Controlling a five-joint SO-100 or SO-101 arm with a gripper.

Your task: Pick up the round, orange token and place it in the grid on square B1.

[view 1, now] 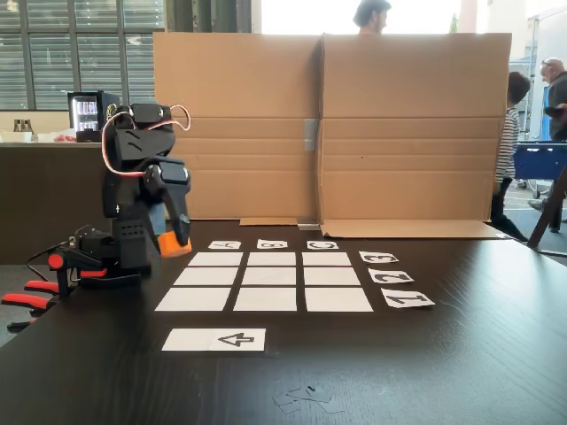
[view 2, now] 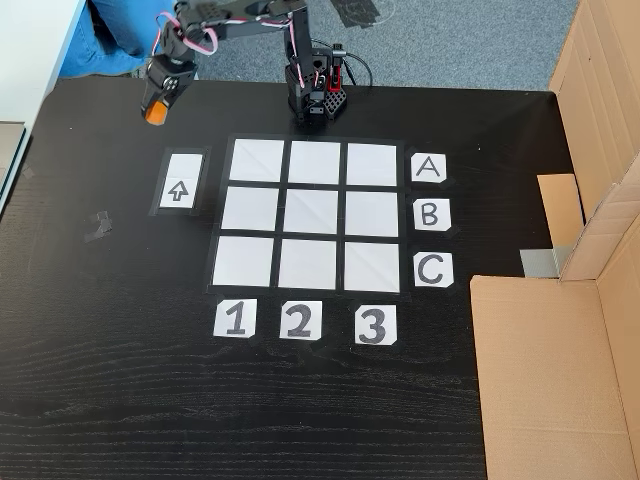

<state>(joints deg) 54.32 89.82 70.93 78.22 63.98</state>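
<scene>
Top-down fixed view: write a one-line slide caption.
Gripper carries the orange token above the dark table, left of the grid.

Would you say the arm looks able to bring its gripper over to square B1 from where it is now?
Probably yes. The gripper hangs above bare table beyond the arrow strip, holding something orange, likely the token. Square B1 lies uncovered, with nothing standing between them.

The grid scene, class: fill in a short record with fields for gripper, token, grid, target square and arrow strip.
gripper: gripper shut on the token, raised off the table, beyond the arrow strip in the top-down fixed view
token: token orange, between the fingers
grid: grid nine white squares, all bare
target square: square B1 middle row, column 1, bare
arrow strip: arrow strip beside column 1
</scene>
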